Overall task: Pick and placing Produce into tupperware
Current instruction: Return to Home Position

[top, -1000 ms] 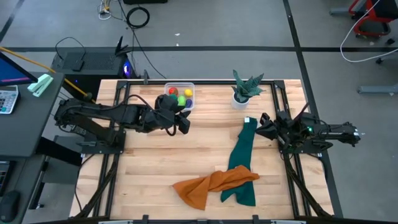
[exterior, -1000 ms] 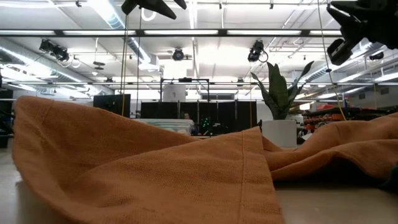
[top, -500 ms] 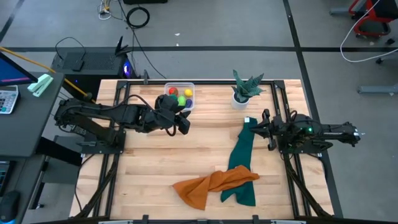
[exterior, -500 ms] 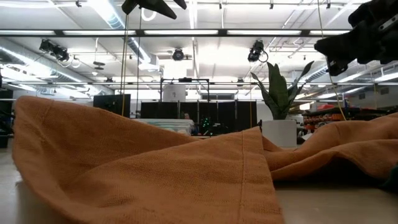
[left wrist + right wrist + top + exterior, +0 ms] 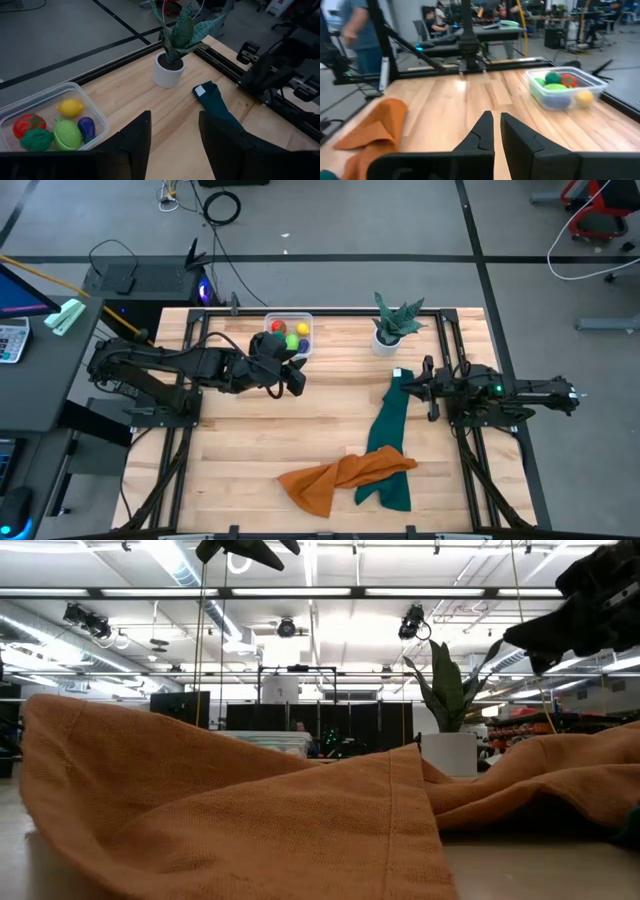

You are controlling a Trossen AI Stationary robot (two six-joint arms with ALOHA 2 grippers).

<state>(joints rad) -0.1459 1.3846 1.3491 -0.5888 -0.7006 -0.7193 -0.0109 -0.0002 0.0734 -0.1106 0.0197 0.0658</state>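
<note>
Five toy pieces are showing inside the clear container (image 5: 101, 121) in the left wrist view: a red tomato (image 5: 29, 125), a yellow lemon (image 5: 70, 107), a dark green piece (image 5: 36, 140), a light green piece (image 5: 67, 134) and a purple piece (image 5: 86, 127), all bunched together. Whether a sixth is lying under them I cannot tell. The container is sitting at the back edge of the wooden table (image 5: 250, 440), apart from the potted plant (image 5: 392, 325), which is standing to its right along the same edge.

The left gripper (image 5: 297, 378) is hanging just in front of the container, on the side toward the table's middle. Its two fingers (image 5: 132, 145) are standing partly open with nothing between them.

The right gripper (image 5: 428, 388) is hovering by the table's right side, just beside the upper end of the dark green cloth (image 5: 390, 435), and is pointing across the table toward the container. Its fingers (image 5: 482, 132) are sitting almost together, with only a thin slit between them, and are gripping nothing.

An orange cloth (image 5: 340, 475) is lying crumpled near the front edge, overlapping the lower end of the dark green cloth and filling the foreground of the low view. Beyond the table, in the right wrist view, a person in a blue top (image 5: 360, 35) is standing.
</note>
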